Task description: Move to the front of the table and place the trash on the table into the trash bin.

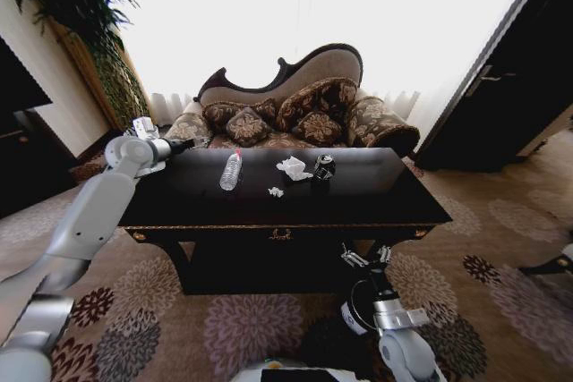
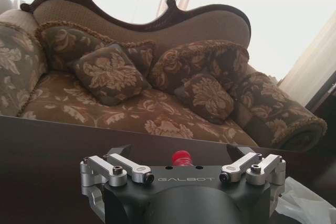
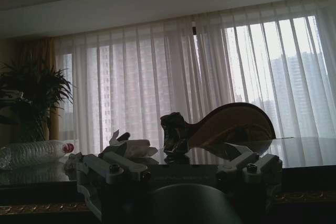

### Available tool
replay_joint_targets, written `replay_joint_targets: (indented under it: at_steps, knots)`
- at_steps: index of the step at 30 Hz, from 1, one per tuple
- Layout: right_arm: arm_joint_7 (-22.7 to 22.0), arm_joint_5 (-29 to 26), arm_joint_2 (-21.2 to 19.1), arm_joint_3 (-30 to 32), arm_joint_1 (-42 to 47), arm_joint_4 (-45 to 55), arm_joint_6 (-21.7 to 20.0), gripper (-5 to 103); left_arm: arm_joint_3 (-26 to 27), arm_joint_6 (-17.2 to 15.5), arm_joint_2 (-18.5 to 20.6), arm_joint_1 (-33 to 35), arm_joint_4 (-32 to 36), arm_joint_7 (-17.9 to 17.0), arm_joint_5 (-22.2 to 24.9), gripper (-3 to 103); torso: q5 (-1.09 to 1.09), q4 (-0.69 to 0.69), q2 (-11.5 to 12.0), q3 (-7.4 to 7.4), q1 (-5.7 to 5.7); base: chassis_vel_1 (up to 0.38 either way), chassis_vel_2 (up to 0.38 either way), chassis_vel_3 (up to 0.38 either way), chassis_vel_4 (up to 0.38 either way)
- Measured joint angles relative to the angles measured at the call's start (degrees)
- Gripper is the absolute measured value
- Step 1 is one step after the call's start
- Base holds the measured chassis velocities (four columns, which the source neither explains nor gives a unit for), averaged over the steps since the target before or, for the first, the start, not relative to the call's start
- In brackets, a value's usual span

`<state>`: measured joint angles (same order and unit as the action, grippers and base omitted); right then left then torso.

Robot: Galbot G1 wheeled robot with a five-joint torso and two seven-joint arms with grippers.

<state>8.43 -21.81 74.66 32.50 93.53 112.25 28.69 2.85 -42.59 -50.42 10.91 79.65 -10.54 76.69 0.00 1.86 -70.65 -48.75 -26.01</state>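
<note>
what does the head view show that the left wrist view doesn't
The head view alone shows the whole table from above, with the can, the whole tissue, a small white scrap, the full bottle, the right gripper low by the table's front and the bin under it.

The left wrist view alone shows the left gripper's body close up, with the sofa cushions right behind it.

Both show the sofa, the dark tabletop and the bottle's red cap.
</note>
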Motion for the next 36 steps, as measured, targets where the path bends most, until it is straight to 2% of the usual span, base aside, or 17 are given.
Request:
replay_joint_targets:
  at_steps: [6,10,11,15,20,36]
  knots:
    - [-0.01,0.01,0.12,-0.15,-0.68,-0.41,0.01,100,-2.43,0.02,-3.37,-0.39,0.23,-2.06,-0.17,100,0.00,0.01,0.00,0.00,0.00,0.000,0.000,0.000,0.000]
    - [-1.83,0.12,-0.02,0.19,-1.18,-0.31,-0.49,100,-3.56,0.11,-4.69,0.48,0.36,-3.80,-2.05,100,0.00,0.00,-0.01,0.00,0.00,0.000,0.000,0.000,0.000]
    - [-2.47,-0.25,-0.44,0.67,-1.48,-0.19,-0.98,100,-3.69,0.15,-5.38,1.66,1.03,-5.12,-2.62,100,-0.01,-0.01,0.00,0.00,0.00,0.000,0.000,0.000,0.000]
    - [-2.54,-1.66,-1.36,1.56,-2.17,-0.09,-1.31,100,-3.95,0.20,-6.48,3.05,1.39,-6.08,-3.79,100,-0.01,-0.01,0.00,0.00,0.01,0.000,0.000,0.000,0.000]
    - [-1.46,-4.10,-2.05,1.90,-2.85,0.98,-1.32,100,-4.88,0.30,-7.95,3.27,0.21,-4.77,-5.96,100,0.00,0.00,-0.01,0.00,0.01,0.000,0.000,0.000,0.000]
    - [-0.30,-4.10,-1.42,2.20,-2.35,1.43,-0.55,100,-6.03,0.40,-10.37,3.72,-1.91,-2.21,-10.47,100,-0.01,0.00,0.00,0.00,0.01,0.000,0.000,0.000,0.000]
